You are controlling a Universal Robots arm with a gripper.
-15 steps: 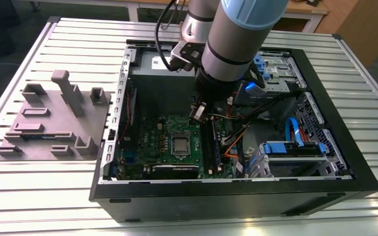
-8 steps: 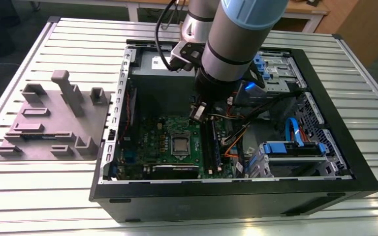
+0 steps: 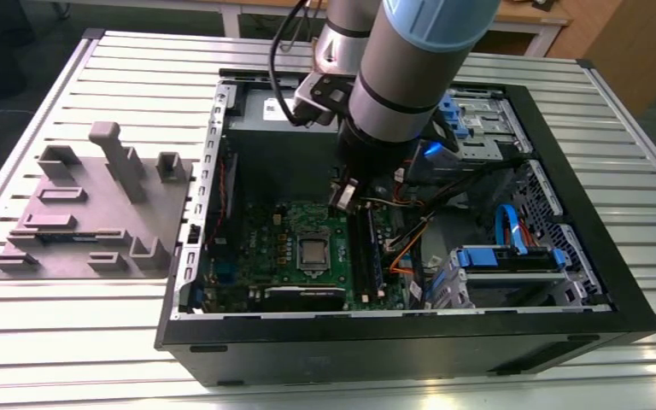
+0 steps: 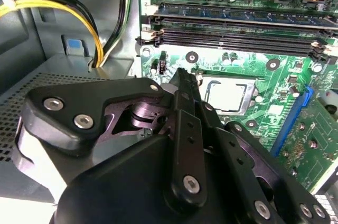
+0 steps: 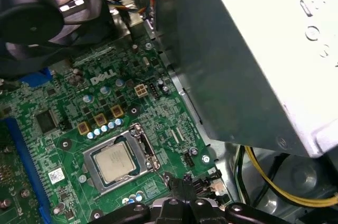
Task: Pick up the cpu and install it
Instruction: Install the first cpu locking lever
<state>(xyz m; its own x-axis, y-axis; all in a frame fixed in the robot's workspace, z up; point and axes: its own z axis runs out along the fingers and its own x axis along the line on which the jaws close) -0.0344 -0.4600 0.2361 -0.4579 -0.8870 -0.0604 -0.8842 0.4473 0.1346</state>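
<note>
- Gripper [image 4: 182, 77] first: fingers look pinched together down to one narrow tip in the second wrist view, with nothing caught between them. So closed and empty, as far as can be judged.
- Hanging inside the open computer case [image 3: 601, 329], tip pointed down at the motherboard [image 3: 262, 248] and apart from it, not touching anything that can be made out.
- Now the cpu [image 4: 226, 94]: not in the gripper at all, but lying flat in its socket on the board, shiny top up, with the metal retention frame [image 5: 138, 131] around its edges. Hard to say whether that frame is latched.
- The relation that matters: in the exterior view the cpu [image 3: 313, 250] sits lower in the picture than the gripper [image 3: 344, 195] and a touch toward the exterior view's left. So off to one side of the tip, not straight under it. Near, not touching.
- Square chip, so no real long axis. Sides run parallel to the memory slots [image 4: 237, 28] and the board's edges.
- Only one arm here, so no contest over which is nearer.
- First wrist view agrees: gripper tip [image 5: 179, 191] just past one corner of the socket, cpu [image 5: 117, 161] close beside it.
- Further out: big grey power supply box [image 5: 248, 55] looming next to the arm, yellow cables [image 5: 274, 184] trailing under it.
- Outside the case, a grey fixture tray [image 3: 78, 226] on the slatted table [image 3: 66, 342], well apart from the action.
</note>
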